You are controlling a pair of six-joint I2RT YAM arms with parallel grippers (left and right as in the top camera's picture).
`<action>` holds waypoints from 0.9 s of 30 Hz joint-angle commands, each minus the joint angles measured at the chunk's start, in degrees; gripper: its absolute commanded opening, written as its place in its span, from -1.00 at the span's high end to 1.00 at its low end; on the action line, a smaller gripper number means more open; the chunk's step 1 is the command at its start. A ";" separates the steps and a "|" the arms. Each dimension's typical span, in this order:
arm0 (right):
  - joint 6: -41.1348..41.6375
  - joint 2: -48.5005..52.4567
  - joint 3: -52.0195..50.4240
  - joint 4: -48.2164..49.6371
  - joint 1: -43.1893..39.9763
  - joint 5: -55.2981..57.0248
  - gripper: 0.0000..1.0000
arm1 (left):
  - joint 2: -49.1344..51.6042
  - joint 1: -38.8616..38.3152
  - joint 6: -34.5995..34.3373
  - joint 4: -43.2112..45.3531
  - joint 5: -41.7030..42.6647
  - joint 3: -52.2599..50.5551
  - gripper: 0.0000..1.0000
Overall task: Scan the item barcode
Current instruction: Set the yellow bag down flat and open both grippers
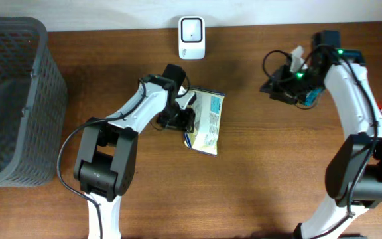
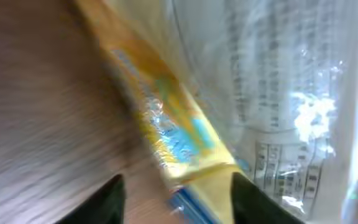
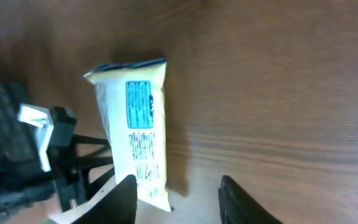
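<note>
Overhead view: the left pincer (image 1: 186,119) sits low over the worktop (image 1: 264,172), against the left long edge of the yellow-and-white packet (image 1: 207,123). The packet lies on the worktop with its small print facing up. In the left wrist view the two fingers (image 2: 107,199) stand wide apart. The packet's yellow sealed edge runs into the gap between them, closer to the right-hand finger, and the fingers do not clamp it. A boxed print panel on the packet's pale face lies beyond the right-hand finger. The white barcode scanner (image 1: 191,38) stands beyond the left pincer, near the rear edge of the worktop and well apart from the packet. The right pincer (image 1: 289,85) is held above the worktop, well to the right of the packet. In the right wrist view its fingers (image 3: 122,199) are moderately apart with the packet's near end showing between them, by the left finger. The rest of the packet lies ahead and to their left. A grey mesh basket (image 1: 12,99) stands well to the left of the left pincer.
</note>
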 commanded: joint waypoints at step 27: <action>17.40 19.78 -0.55 11.63 27.74 18.36 0.92 | -0.26 15.72 -14.40 -23.98 -18.49 23.58 -0.99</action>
